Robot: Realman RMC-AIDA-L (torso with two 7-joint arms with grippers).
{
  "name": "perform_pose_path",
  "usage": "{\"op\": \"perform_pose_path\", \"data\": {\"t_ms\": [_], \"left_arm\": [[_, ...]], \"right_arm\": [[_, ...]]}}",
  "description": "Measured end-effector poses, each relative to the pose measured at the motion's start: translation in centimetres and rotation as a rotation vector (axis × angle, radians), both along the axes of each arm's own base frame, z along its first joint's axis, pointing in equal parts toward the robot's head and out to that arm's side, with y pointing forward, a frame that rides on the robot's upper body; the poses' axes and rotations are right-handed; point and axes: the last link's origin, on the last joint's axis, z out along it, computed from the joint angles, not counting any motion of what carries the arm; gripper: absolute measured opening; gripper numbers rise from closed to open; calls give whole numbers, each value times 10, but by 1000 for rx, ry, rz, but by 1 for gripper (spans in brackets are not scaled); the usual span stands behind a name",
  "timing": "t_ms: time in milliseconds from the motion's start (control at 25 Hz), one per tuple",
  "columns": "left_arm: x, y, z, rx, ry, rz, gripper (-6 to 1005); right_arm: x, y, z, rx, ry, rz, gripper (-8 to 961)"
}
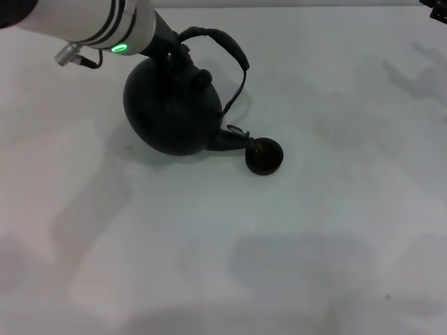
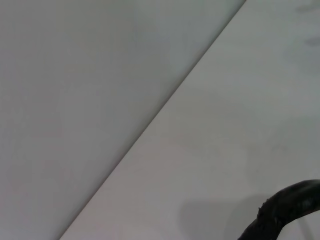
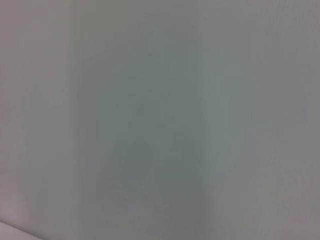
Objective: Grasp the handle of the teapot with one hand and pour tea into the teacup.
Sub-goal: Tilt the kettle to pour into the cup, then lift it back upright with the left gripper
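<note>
In the head view the black teapot [image 1: 171, 115] is tipped toward the right. Its short spout [image 1: 234, 139] reaches down to the rim of the small dark teacup [image 1: 265, 156] on the white table. The arched handle [image 1: 230, 49] loops over the lid knob [image 1: 202, 77]. My left gripper [image 1: 173, 50] comes in from the upper left and is shut on the handle's left end, just above the pot's body. A piece of the handle [image 2: 287, 207] also shows in the left wrist view. Only a dark bit of my right gripper [image 1: 438, 5] shows, parked at the far right corner.
The white table [image 1: 314, 244] spreads out in front of and to the right of the cup. Its far edge [image 2: 150, 130] runs diagonally through the left wrist view. The right wrist view shows only a plain pale surface.
</note>
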Motion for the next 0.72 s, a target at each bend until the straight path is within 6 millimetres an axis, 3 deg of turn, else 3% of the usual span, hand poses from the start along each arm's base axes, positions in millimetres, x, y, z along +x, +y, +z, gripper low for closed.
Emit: {"op": "perform_pose_path", "data": {"t_ms": [720], "left_arm": [[7,2,-1,-8,56,-17,145]], "right_arm": [[2,2,-4,0,-7,-7,877]]}}
